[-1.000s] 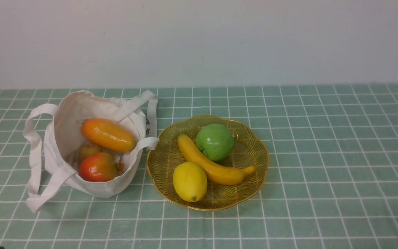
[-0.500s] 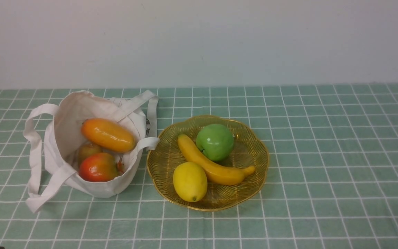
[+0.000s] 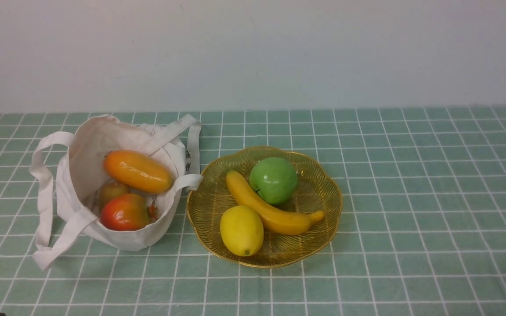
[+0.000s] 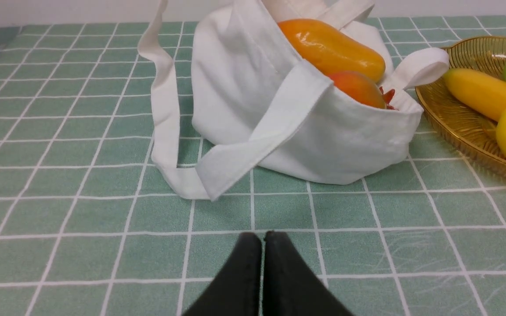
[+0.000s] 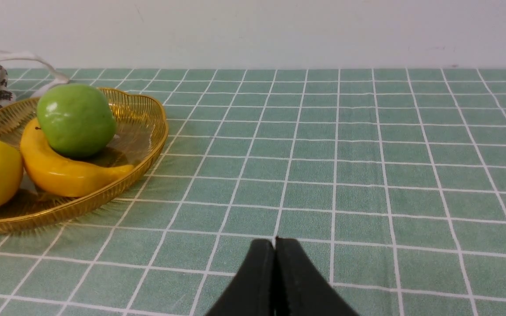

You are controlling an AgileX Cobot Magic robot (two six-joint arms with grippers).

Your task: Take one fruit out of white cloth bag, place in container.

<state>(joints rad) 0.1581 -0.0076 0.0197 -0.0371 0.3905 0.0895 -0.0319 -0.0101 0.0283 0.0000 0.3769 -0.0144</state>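
Note:
The banana (image 3: pixel 270 206) lies in the amber scalloped bowl (image 3: pixel 319 245), between a green apple (image 3: pixel 273 180) and a lemon (image 3: pixel 241 230). The white cloth bag (image 3: pixel 81 153) stands open at the bowl's left, holding an orange oval fruit (image 3: pixel 137 171) and a red-orange fruit (image 3: pixel 124 212). My left gripper (image 4: pixel 262 237) is shut and empty, low over the cloth in front of the bag (image 4: pixel 336 136). My right gripper (image 5: pixel 275 242) is shut and empty, on the right of the bowl (image 5: pixel 147 145). Neither gripper shows in the front view.
A green checked cloth (image 3: pixel 411 197) covers the table up to a pale wall (image 3: pixel 253 52). The bag's strap handles (image 3: pixel 44 197) trail onto the cloth at its left and front.

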